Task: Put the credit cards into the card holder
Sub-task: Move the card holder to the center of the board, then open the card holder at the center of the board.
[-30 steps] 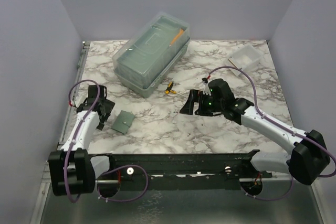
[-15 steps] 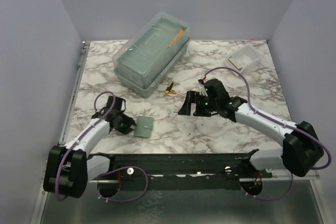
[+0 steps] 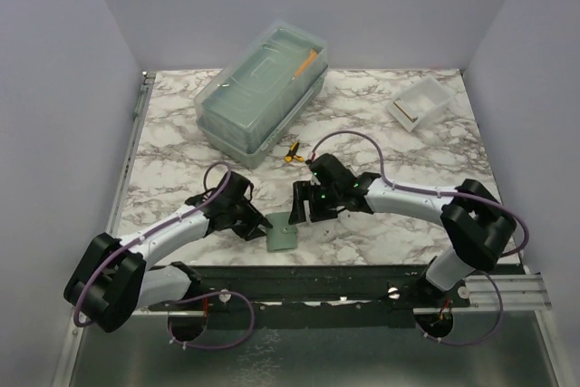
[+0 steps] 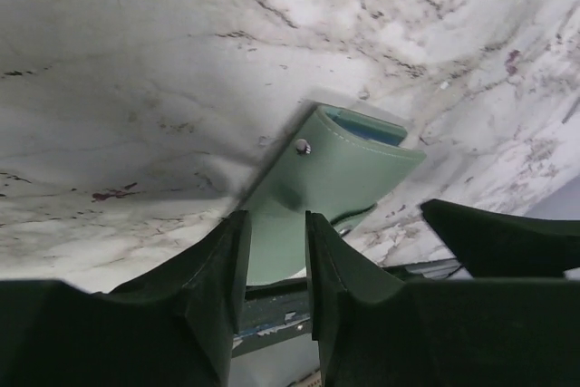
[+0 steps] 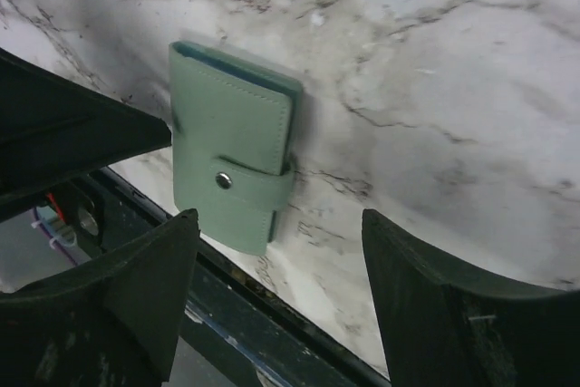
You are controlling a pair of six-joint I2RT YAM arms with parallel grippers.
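The card holder (image 3: 283, 239) is a grey-green wallet, folded and snapped shut, lying at the table's near edge. My left gripper (image 3: 262, 227) comes in from the left, shut on the card holder (image 4: 344, 165), whose near end sits between the fingers (image 4: 234, 251); my left gripper (image 4: 276, 224) is low over the table. My right gripper (image 3: 302, 206) hovers just right of the card holder (image 5: 231, 156), open and holding nothing; in its own view my right gripper (image 5: 279, 224) has the holder ahead and left. No credit cards show plainly.
A large translucent lidded box (image 3: 263, 92) stands at the back left. A small yellow-handled tool (image 3: 292, 152) lies in front of it. A white tray (image 3: 423, 101) sits at the back right with a brownish strip at its near-left end. The black rail (image 3: 317, 280) runs below the table edge.
My left gripper closed on the card holder and carried it right and toward the near edge. My right arm swung left and nearer, and its jaws narrowed a little.
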